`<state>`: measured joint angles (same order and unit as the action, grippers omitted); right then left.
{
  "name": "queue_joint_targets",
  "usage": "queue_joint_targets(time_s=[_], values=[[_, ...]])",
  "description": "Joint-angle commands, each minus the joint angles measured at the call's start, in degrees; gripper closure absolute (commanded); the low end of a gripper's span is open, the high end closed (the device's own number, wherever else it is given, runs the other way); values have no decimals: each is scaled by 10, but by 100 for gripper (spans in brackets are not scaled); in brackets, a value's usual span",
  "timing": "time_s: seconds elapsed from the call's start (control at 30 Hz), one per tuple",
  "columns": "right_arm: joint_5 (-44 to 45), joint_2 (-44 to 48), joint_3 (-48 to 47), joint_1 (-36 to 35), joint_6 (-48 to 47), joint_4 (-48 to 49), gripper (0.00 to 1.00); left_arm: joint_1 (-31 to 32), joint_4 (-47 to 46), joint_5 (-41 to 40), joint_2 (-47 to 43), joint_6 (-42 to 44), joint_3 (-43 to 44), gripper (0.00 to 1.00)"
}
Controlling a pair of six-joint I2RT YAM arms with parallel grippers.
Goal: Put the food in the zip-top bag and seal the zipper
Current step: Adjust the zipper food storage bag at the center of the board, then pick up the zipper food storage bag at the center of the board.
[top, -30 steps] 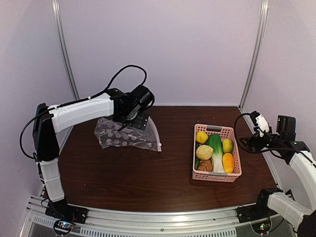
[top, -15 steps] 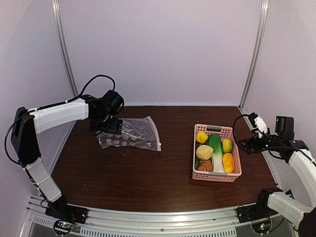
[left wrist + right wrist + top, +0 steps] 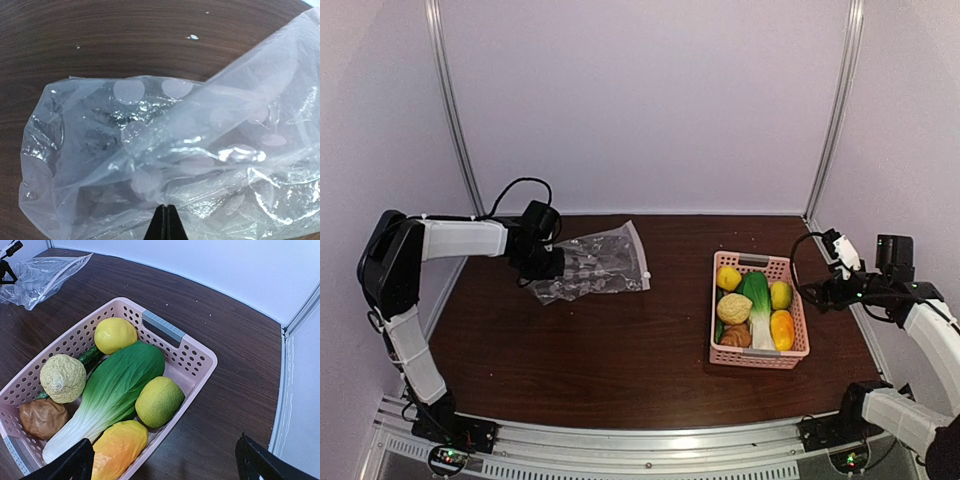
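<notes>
— Moved since half a second ago: the left gripper has come down from above the bag to its left end. The bag has twisted a little, so its far right corner sits closer to the back wall. The right arm, basket and food look unchanged.

— Where is the bag now?

— At the back left of the dark wooden table, well apart from the basket. It is clear plastic with pale dots, crumpled, and I can see nothing inside it.

— And the zipper?

— The zipper runs along the bag's right edge, the side facing the basket, with a small white tab toward its near end. I can't tell whether the mouth is open.

— Is the left gripper holding it?

— Yes. In the wrist view its fingers are pressed together, with plastic bunched at their tips.

— The toy food?

— It is all in the pink basket. One lemon lies at the far end by the grey handle. The bok choy lies lengthwise down the middle. A second lemon and an orange-yellow piece are on its right. A pale bumpy bun and a brown bread piece are on its left. A dark green vegetable is mostly hidden beneath them.

— The right gripper?

— The right gripper hangs in the air just right of the basket, its fingertips spread wide with nothing between them.
</notes>
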<state>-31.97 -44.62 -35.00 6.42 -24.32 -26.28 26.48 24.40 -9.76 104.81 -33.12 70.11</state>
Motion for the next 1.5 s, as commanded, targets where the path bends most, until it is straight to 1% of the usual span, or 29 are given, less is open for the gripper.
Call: queue_joint_targets(time_s=[0.0,0.13,0.2,0.3,0.4,0.47,0.53,0.57,0.6,0.63,0.67,0.7,0.73,0.8,0.87,0.93,1.0,1.03,1.07,1.1,1.13,1.17,1.23,1.27,1.3,1.37,1.4,1.47], values=[[-9,-4,-11,4,-9,-3,1,5,-115,68,7,28,-22,100],[-17,-2,-11,4,-11,-4,1,33,-150,97,-3,70,-34,100],[-25,1,-12,4,-11,-5,1,55,-151,98,-4,96,-34,100],[-34,7,-12,4,-13,-8,1,98,-151,121,-18,125,-48,100],[-41,16,-12,4,-12,-8,1,150,-135,108,-60,162,-76,100],[-45,20,-10,4,-12,-7,1,164,-98,106,-96,167,-95,100],[-47,20,-11,4,-11,-8,1,164,-37,61,-134,190,-108,100],[-49,20,-12,4,-9,-8,1,163,-6,24,-155,208,-115,100],[-52,19,-11,4,-9,-8,1,160,23,-27,-174,224,-119,100],[-55,18,-12,4,-9,-8,1,149,50,-106,-186,233,-118,100],[-57,17,-11,4,-7,-7,1,131,76,-187,-192,233,-108,87],[-59,17,-12,4,-7,-7,1,112,98,-240,-192,235,-91,68],[-59,16,-12,4,-8,-7,1,95,113,-254,-190,237,-68,61],[-60,15,-13,4,-9,-8,1,88,127,-230,-186,219,-16,47],[-57,15,-12,4,-11,-9,1,118,125,-166,-183,196,28,40],[-55,16,-13,4,-13,-11,1,184,83,-110,-191,221,36,38],[-52,19,-12,4,-13,-12,1,264,32,-58,-205,286,10,39],[-52,21,-11,3,-13,-11,1,296,21,-45,-208,309,-1,39],[-52,23,-12,3,-12,-10,1,320,29,-38,-203,320,-4,41],[-53,23,-11,4,-12,-10,1,338,47,-42,-196,324,-3,44],[-53,23,-11,4,-12,-10,1,352,74,-73,-189,323,-2,47],[-54,21,-11,4,-14,-10,1,368,108,-100,-188,321,-10,48],[-55,18,-12,4,-15,-12,1,404,142,-135,-200,325,-42,48],[-57,17,-11,4,-17,-13,1,422,155,-143,-210,344,-62,48],[-58,15,-12,4,-17,-13,1,436,162,-148,-223,360,-84,47],[-62,12,-13,4,-18,-15,1,464,165,-175,-243,376,-122,35],[-63,11,-13,4,-19,-15,1,473,175,-181,-248,382,-132,33],[-64,9,-14,3,-21,-16,1,479,200,-185,-248,389,-129,34]])
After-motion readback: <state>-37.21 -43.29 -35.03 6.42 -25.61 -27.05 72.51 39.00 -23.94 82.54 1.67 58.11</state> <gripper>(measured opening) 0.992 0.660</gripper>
